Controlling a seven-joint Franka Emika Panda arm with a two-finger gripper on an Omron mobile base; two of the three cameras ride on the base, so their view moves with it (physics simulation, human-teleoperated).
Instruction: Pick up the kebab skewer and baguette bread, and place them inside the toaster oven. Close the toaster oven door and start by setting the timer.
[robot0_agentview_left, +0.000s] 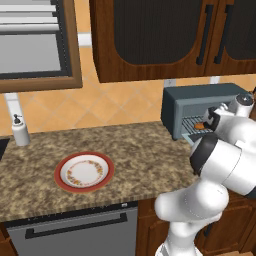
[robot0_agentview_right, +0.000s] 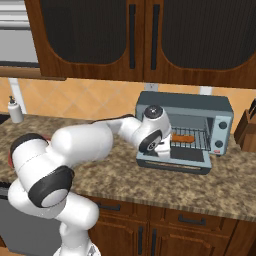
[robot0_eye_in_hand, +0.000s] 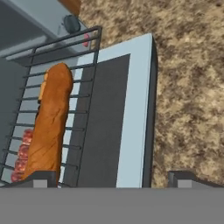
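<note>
Two foods lie inside the toaster oven (robot0_agentview_right: 220, 117), and the rest of the desk (robot0_agentview_left: 135, 150) runs out to its left. At the far left of the left base view stands a white soap dispenser (robot0_agentview_left: 20, 131) against the tiled wall; nearer the front edge sits a red-rimmed plate (robot0_agentview_left: 84, 171) with nothing on it. Right of that, the white arm reaches across to the oven, which stands against the wall under the dark wood cabinets (robot0_agentview_right: 150, 35).

The toaster oven door (robot0_eye_in_hand: 131, 118) is folded down flat — its dark glass faces up, the bar handle along the outer edge. On the wire rack (robot0_eye_in_hand: 81, 109) the baguette bread (robot0_eye_in_hand: 50, 124) lies lengthwise, and the kebab skewer (robot0_eye_in_hand: 22, 153) rests just beside it, deeper in, mostly hidden by the loaf. The knob panel (robot0_agentview_right: 223, 131) is on the oven's right side.

The gripper (robot0_eye_in_hand: 116, 177) hangs over the open door in the hand view — its fingers (robot0_eye_in_hand: 186, 178) stand wide apart and hold nothing.
</note>
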